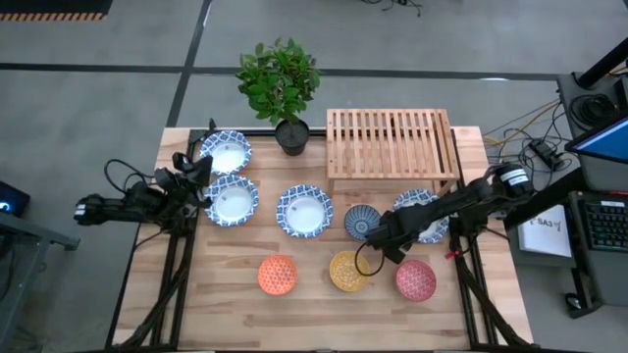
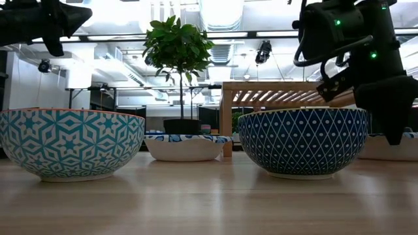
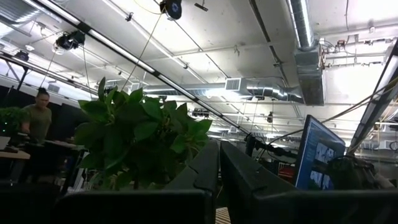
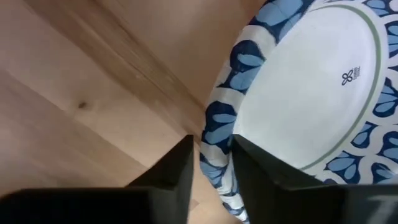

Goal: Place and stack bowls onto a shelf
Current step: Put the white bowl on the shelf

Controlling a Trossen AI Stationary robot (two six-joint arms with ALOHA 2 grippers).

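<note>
My right gripper (image 4: 210, 163) pinched a patterned bowl's (image 4: 311, 87) rim between nearly closed jaws; my left gripper's (image 3: 219, 177) jaws were shut, empty.

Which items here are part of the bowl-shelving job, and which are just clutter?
Job: shelf, three loose blue-and-white bowls, a fourth blue-and-white bowl in the right end effector, dark blue bowl, orange bowl, yellow bowl, pink-red bowl.
Clutter: potted plant, keyboard, cables.

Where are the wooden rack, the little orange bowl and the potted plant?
shelf (image 1: 391, 143), high view, middle of its slats.
orange bowl (image 1: 278, 275), high view, its centre.
potted plant (image 1: 279, 78), high view, its leaves.
</note>
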